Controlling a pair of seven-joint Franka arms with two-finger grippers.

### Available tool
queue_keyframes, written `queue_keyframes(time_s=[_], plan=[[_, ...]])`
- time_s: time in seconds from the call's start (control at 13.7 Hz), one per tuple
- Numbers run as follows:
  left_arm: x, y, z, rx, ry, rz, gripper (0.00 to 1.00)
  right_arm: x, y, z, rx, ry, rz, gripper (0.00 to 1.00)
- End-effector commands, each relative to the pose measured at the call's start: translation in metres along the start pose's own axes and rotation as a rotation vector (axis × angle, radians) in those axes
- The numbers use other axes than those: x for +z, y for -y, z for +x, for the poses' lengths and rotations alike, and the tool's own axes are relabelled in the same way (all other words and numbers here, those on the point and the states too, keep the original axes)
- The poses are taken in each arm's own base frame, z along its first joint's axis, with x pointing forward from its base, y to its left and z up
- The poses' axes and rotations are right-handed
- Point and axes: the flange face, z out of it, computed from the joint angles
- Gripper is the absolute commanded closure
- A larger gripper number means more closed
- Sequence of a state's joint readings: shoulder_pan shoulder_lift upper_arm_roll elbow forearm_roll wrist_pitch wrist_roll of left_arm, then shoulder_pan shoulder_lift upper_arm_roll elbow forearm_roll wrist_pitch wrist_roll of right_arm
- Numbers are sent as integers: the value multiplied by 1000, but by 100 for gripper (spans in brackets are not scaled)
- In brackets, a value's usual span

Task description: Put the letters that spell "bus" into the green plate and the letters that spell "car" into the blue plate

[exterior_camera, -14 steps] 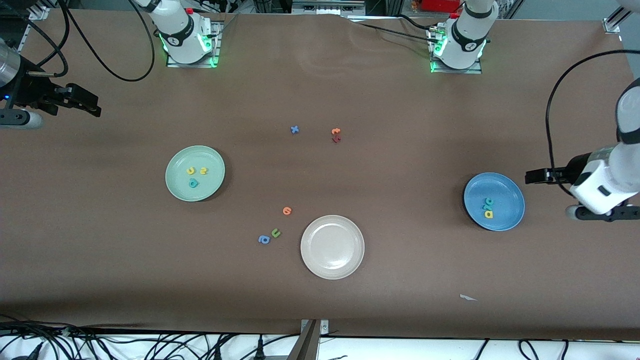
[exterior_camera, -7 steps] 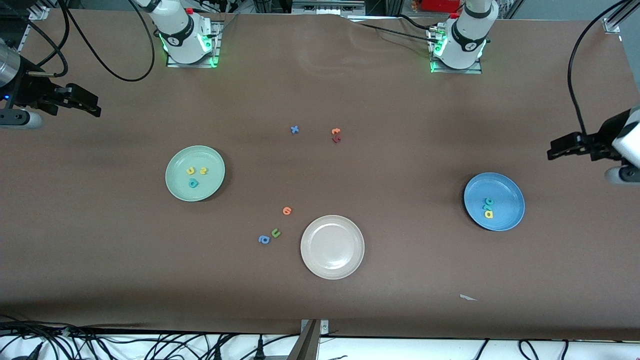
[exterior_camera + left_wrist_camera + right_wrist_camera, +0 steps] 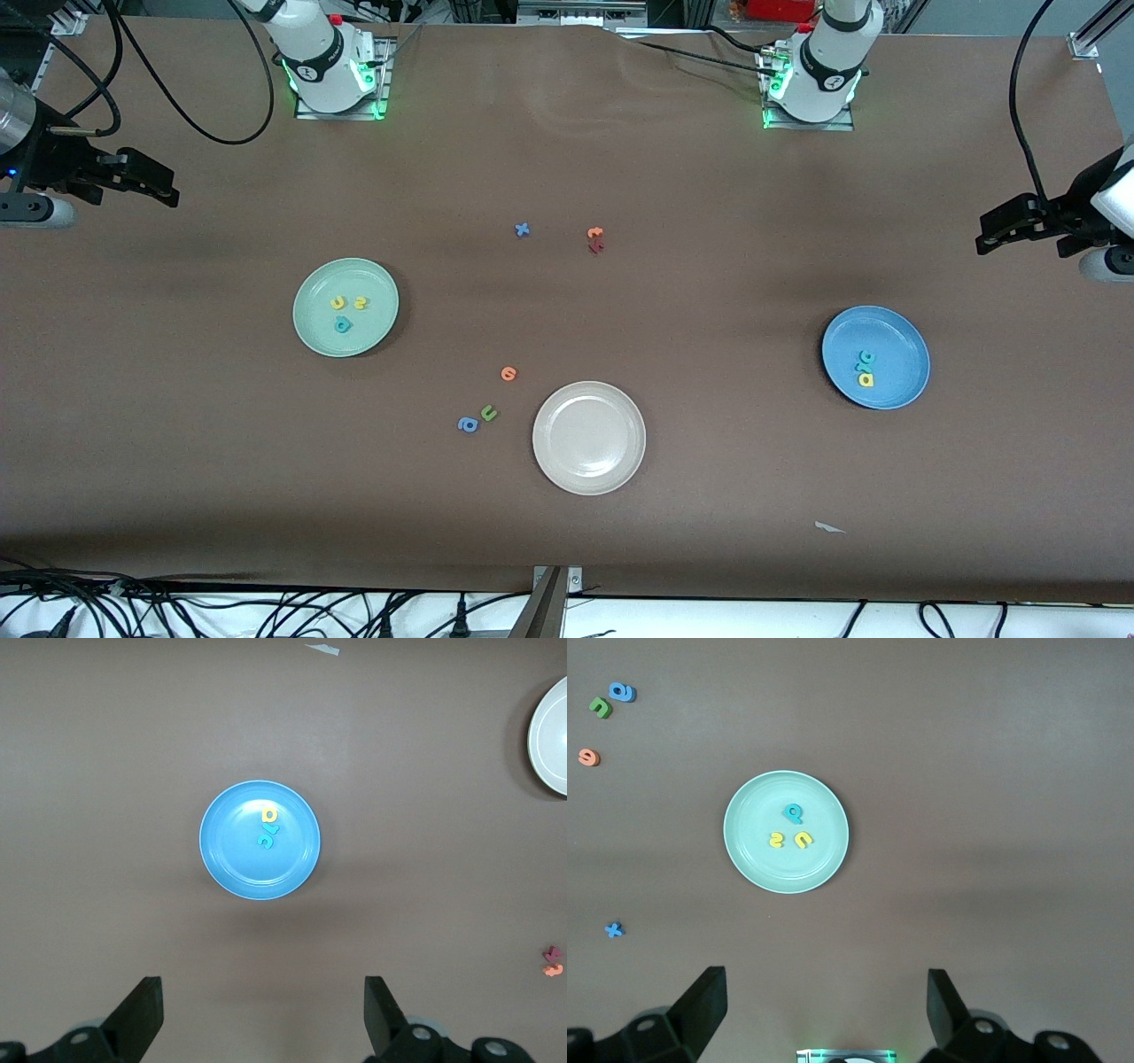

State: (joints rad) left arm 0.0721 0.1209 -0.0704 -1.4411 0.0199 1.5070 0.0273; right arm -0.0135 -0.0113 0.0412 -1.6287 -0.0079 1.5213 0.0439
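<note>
The right gripper (image 3: 168, 191) hangs with its fingers spread and nothing between them, over bare table at the right arm's end, well apart from the green plate (image 3: 312, 332). That arm appears to be waiting.

In the green plate lie the yellow "u" (image 3: 337, 303), the yellow "s" (image 3: 360, 303) and the teal "b" (image 3: 343, 325), close together near its middle. These foam letters look very light, soft and easily squashed; a pinch across a letter's outer sides would likely serve, with little force.

Nearer the front camera than the green plate, on the table, sit an orange letter (image 3: 508, 373), a green "u" (image 3: 488, 412) and a blue "a" (image 3: 468, 424), just beside a beige-white plate (image 3: 549, 461). Farther from the camera than that plate lie a blue cross-shaped letter (image 3: 522, 229) and an orange and dark red pair (image 3: 595, 239).

The blue plate (image 3: 904, 390) holds the teal "c" (image 3: 263, 842), teal "r" (image 3: 273, 828) and yellow "a" (image 3: 268, 814) in a tight cluster. Both words look placed, so the task seems finished.

The left gripper (image 3: 982, 237) is spread and empty over bare table at the left arm's end, farther from the camera than the blue plate. Open room surrounds both plates; the raised rims are the only edges to clear.
</note>
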Motion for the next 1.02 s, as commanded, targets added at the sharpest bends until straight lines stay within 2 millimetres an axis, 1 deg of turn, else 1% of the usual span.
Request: queue_keyframes(time_s=[0.0, 0.29, 0.58, 0.73, 0.95], plan=[[0, 1, -12, 23, -14, -39, 0, -1, -3, -2, -11, -3, -6, 0], [-1, 4, -11, 16, -10, -52, 0, -1, -3, -2, -11, -1, -6, 0], [1, -2, -10, 25, -7, -54, 0, -1, -3, -1, -11, -3, -6, 0], [4, -2, -8, 24, -1, -67, 0, -2, -3, -1, -10, -9, -4, 0], [3, -2, -8, 23, -4, -67, 0, -2, -3, 1, -10, -19, -1, 0]])
